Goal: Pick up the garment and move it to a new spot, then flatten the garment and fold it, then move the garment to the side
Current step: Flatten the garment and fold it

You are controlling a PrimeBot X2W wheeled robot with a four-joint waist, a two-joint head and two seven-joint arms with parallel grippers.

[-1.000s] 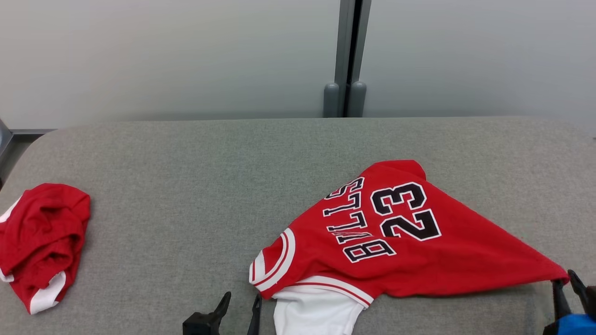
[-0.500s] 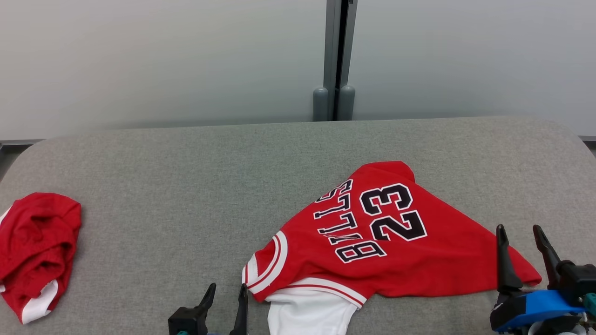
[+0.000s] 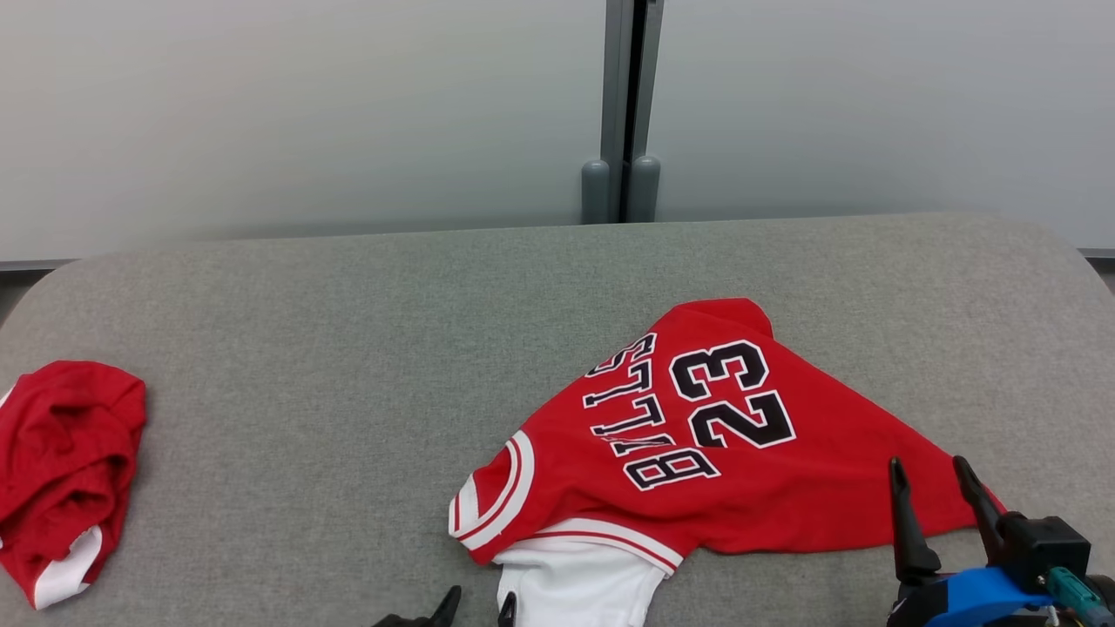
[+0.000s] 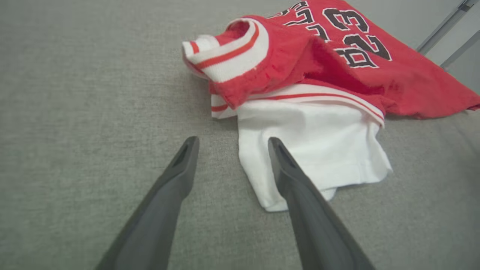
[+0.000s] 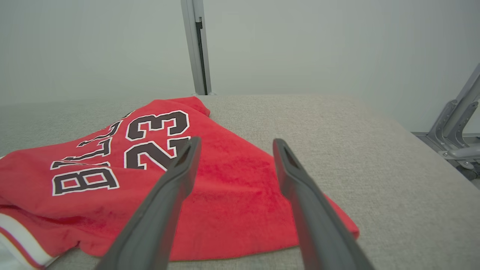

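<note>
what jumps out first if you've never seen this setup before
The bright red jersey with black BULLS 23 lettering grabs the eye, rumpled on the right half of the grey fabric-covered table, a white panel showing at its near edge. Next comes the crumpled red and white garment at the table's far left. The open right gripper hovers by the jersey's right corner; the open left gripper points at the white panel.

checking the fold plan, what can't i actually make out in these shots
Head view: white fabric under the red jersey runs off the bottom edge.
Head view: crumpled red garment is cut by the left edge; its own folds hide what it is.
Head view: left tool is cut off at the bottom edge below its fingertips.
All views: the jersey's own folds hide its full outline.
</note>
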